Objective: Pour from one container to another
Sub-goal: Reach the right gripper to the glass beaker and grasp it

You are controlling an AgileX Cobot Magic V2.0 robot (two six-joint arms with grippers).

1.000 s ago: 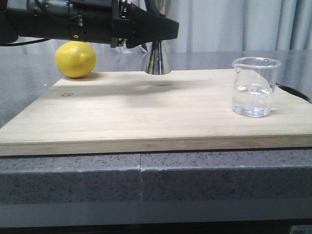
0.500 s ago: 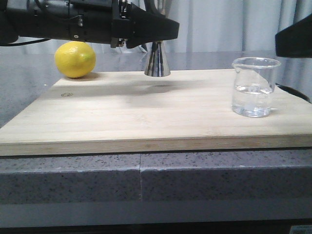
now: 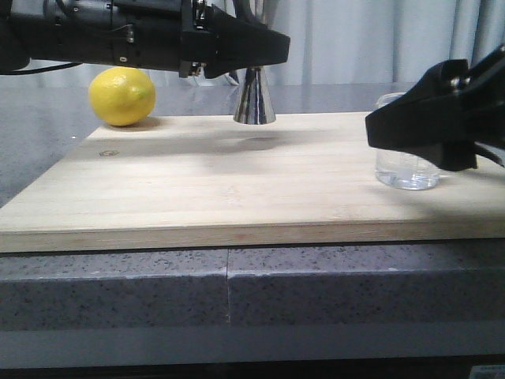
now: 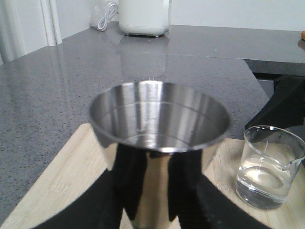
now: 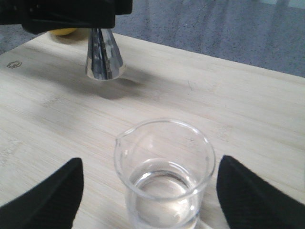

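My right gripper (image 5: 159, 200) spread open, beaker (image 5: 164, 174) standing between fingers, untouched. Left gripper (image 4: 152, 200) clamps the jigger (image 4: 159, 138).

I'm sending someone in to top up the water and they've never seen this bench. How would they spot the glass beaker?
Find the pale wooden board on the grey counter, then go to its right side, where the right gripper is open around the beaker. It is the only clear glass thing: short, with a pouring lip and water in it, unlike the shiny steel jigger and the yellow lemon at the back.
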